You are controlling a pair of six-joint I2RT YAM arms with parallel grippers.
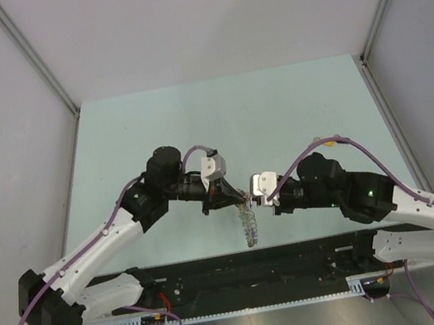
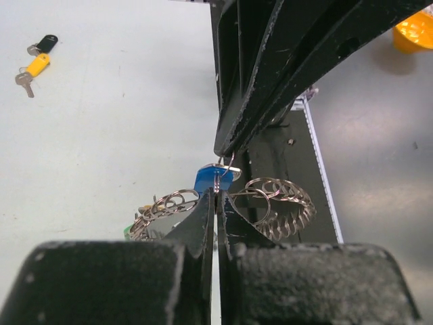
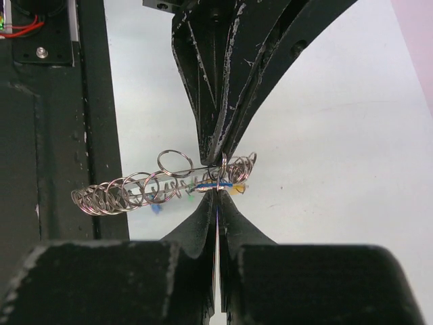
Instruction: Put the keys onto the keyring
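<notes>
High above the near edge of the table (image 1: 192, 116), one coiled keyring (image 1: 249, 226) is held between two grippers. The right gripper (image 3: 218, 203) is pressed shut on its wire, and the left gripper (image 2: 216, 196) pinches one blue-headed key (image 2: 211, 180) against the coils. Behind the loops, green and yellow specks show, too hidden to count or name. Farther out, two loose keys lie close together on the table, one black-headed key (image 2: 46, 44) and one yellow-headed key (image 2: 37, 65). One orange object (image 2: 414, 30) is cut off by the edge of the left wrist view.
</notes>
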